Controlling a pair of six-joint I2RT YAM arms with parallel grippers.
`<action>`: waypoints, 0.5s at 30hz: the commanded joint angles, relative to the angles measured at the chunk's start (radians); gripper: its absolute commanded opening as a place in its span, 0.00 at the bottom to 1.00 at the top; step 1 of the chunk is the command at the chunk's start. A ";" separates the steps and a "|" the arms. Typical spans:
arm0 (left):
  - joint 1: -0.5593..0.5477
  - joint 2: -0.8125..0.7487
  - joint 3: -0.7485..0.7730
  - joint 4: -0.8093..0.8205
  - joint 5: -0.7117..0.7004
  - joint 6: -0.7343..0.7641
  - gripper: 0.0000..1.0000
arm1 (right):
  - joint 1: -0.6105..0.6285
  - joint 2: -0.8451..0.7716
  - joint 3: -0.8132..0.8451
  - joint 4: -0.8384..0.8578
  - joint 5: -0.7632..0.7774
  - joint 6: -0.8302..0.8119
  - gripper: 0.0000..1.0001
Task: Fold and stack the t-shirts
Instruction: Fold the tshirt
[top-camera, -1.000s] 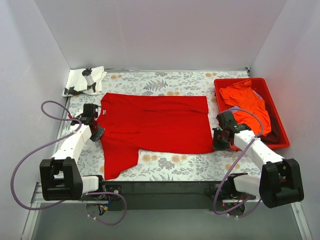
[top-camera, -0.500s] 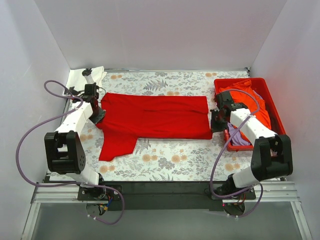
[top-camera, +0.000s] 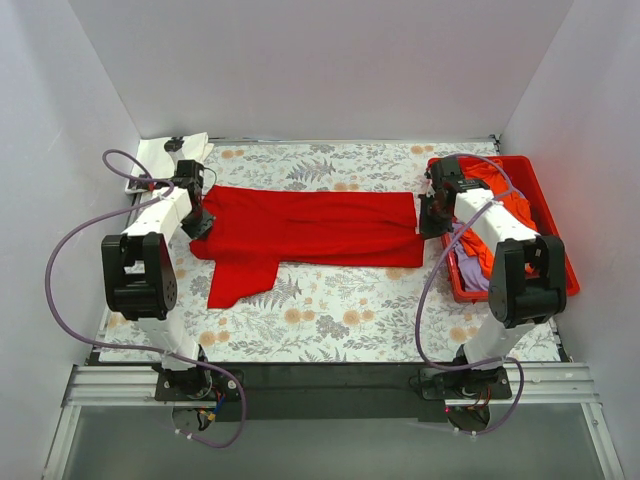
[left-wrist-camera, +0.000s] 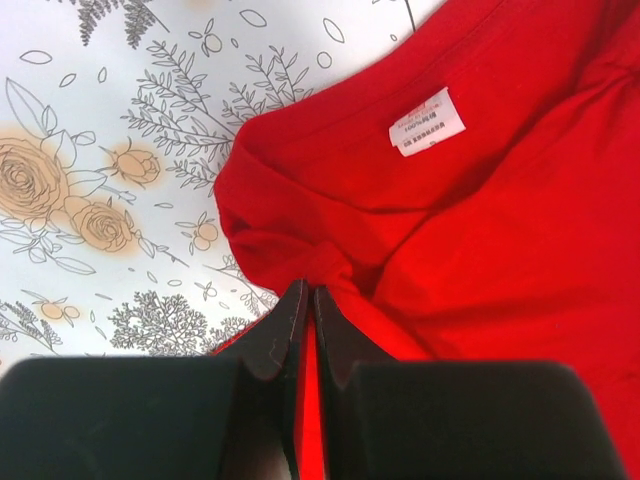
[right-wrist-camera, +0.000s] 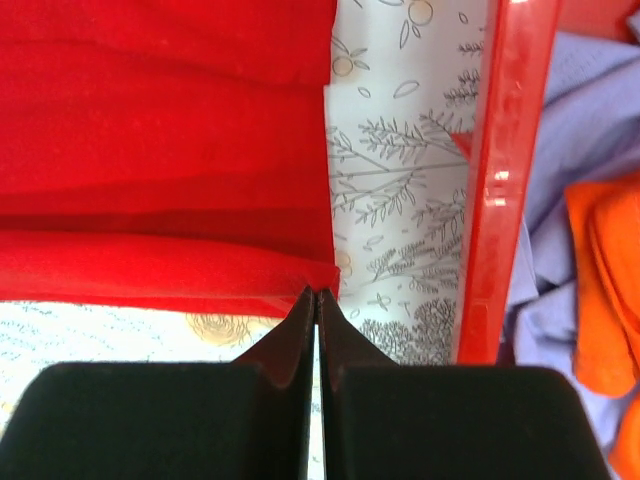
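moved: both arms swung away from their bases toward the far side, dragging the near edge of the red t-shirt (top-camera: 310, 228) up over itself; shirt now a narrower band, one sleeve hanging out on the near side.
left gripper (left-wrist-camera: 306, 300): jaws pinched on a bunch of red cloth just below the collar & label.
right gripper (right-wrist-camera: 316, 297): jaws pinched on the hem corner, red tray (right-wrist-camera: 500, 180) wall just beside it to its right.
shirt loc: stretched betw. both grippers on the floral table (top-camera: 330, 320).
other t-shirts (top-camera: 500, 215): orange & lavender in tray; white one (top-camera: 165, 160) just beyond left gripper.
do it well: carry both corners level, same pace, keep cloth taut; line carried edge w/ far edge before letting go; tuck sleeve after.
risk: right wrist bumping tray rim.
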 joint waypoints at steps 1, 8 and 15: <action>0.008 0.012 0.052 -0.005 -0.032 0.016 0.00 | -0.006 0.032 0.051 0.030 0.002 -0.022 0.01; 0.008 0.046 0.047 0.017 -0.055 0.008 0.02 | -0.006 0.098 0.110 0.056 -0.005 -0.026 0.01; 0.008 0.016 -0.014 0.032 -0.079 -0.001 0.03 | -0.006 0.128 0.134 0.066 -0.008 -0.031 0.01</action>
